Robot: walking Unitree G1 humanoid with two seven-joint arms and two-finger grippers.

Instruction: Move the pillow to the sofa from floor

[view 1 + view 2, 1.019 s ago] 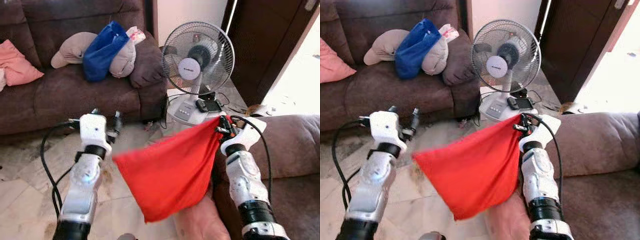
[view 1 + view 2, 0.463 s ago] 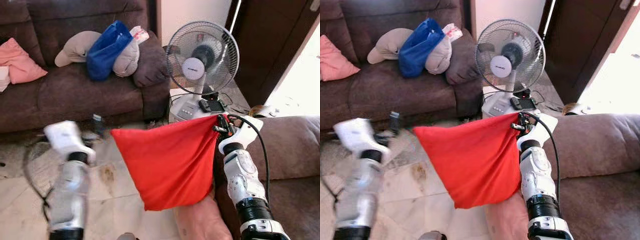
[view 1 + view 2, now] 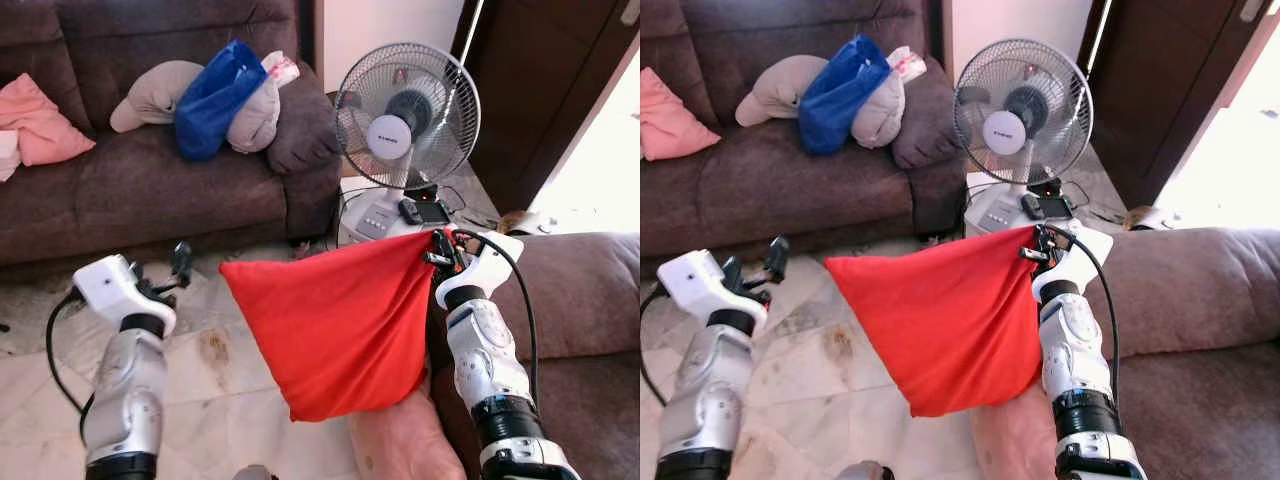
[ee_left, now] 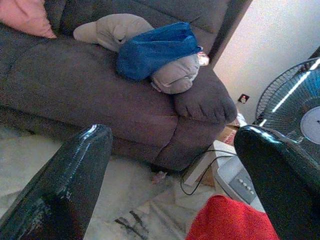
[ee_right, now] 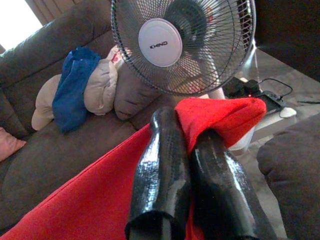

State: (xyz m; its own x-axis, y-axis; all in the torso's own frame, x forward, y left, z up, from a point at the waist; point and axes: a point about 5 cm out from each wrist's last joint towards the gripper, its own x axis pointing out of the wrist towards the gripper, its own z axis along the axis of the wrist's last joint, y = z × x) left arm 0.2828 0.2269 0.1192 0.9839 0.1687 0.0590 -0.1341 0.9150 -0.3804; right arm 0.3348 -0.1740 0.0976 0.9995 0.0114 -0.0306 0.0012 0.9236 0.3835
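Observation:
A red pillow point(image 3: 340, 325) hangs in the air over the floor, held by one upper corner. My right gripper point(image 3: 441, 247) is shut on that corner, beside the arm of the near brown sofa point(image 3: 590, 290). In the right wrist view both black fingers point(image 5: 162, 165) pinch the red fabric point(image 5: 220, 112). My left gripper point(image 3: 165, 272) is open and apart from the pillow, to its left above the floor. In the left wrist view its two fingers point(image 4: 65, 185) stand wide, with a red pillow corner point(image 4: 227, 222) between and below them.
A second brown sofa point(image 3: 150, 180) lies ahead with a pink cushion point(image 3: 35, 110), beige pillows and a blue bag point(image 3: 215, 95). A standing fan point(image 3: 400, 115) with cables on its base is straight ahead. A pink cushion point(image 3: 400, 440) lies low beside my right arm.
My left arm has swung away to the left and dropped. The pillow still hangs from my right gripper alone.

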